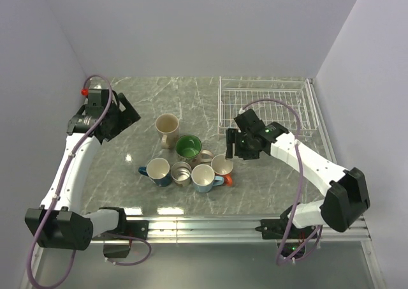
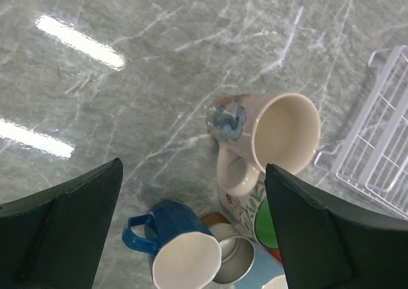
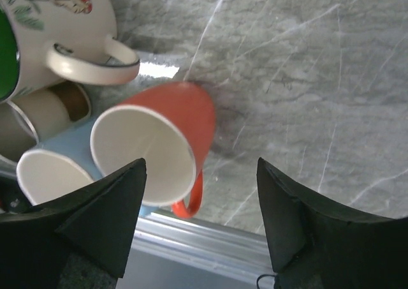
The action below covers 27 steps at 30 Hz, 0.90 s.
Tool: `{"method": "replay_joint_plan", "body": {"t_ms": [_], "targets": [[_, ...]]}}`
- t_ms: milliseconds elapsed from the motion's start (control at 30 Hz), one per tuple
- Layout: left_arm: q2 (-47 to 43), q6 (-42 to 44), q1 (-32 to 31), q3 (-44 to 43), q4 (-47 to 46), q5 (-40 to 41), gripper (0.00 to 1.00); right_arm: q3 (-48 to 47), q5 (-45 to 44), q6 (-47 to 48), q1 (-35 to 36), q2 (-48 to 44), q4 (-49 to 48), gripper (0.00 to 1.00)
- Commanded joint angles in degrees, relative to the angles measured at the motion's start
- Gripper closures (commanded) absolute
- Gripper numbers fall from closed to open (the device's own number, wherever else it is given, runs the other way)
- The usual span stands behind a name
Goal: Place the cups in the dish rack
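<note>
Six cups stand clustered mid-table: cream (image 1: 167, 128), white with green inside (image 1: 189, 147), dark blue (image 1: 156, 171), small grey metal (image 1: 181, 173), light blue (image 1: 204, 177), orange (image 1: 222, 166). The white wire dish rack (image 1: 221, 110) at the back right holds nothing. My right gripper (image 1: 233, 146) hovers open over the orange cup (image 3: 159, 142); that cup's right side and handle show between the fingers of the right gripper (image 3: 201, 168). My left gripper (image 1: 122, 117) is open and apart from the cups. The left gripper (image 2: 193, 174) looks down at the cream cup (image 2: 280, 133) and the dark blue cup (image 2: 172, 244).
White walls close in the table at the back and on both sides. An aluminium rail (image 1: 210, 225) runs along the near edge, close below the orange cup. The rack's corner (image 2: 382, 142) shows at the right of the left wrist view.
</note>
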<state>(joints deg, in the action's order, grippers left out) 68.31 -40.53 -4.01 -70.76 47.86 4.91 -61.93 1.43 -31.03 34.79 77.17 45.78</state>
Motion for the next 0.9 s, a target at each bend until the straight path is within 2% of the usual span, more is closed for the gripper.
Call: {"method": "replay_joint_plan", "body": {"t_ms": [0,233,467,700,867], "targets": [[-2.66,0.46,-0.91,-0.69,-0.04,-2.71,0.01,-0.74,-2.66,0.7,0.63,1.4,-4.9,0.25],[-3.8,0.72,-3.98,-3.5,0.66,-4.2,0.01,-1.7,-3.27,0.97,1.6,5.71,-6.58,0.35],[-2.57,3.88,-6.97,-4.39,0.4,-4.12,0.01,-3.37,-6.61,1.93,2.22,5.11,-3.77,0.33],[6.55,5.73,-9.61,-4.38,-0.83,-0.08,0.09,-7.06,-12.06,4.04,2.22,0.01,2.9,0.3],[14.81,7.75,-11.46,-7.36,-2.85,1.6,0.11,-8.64,-14.52,4.22,2.3,-5.35,7.56,0.29]]}}
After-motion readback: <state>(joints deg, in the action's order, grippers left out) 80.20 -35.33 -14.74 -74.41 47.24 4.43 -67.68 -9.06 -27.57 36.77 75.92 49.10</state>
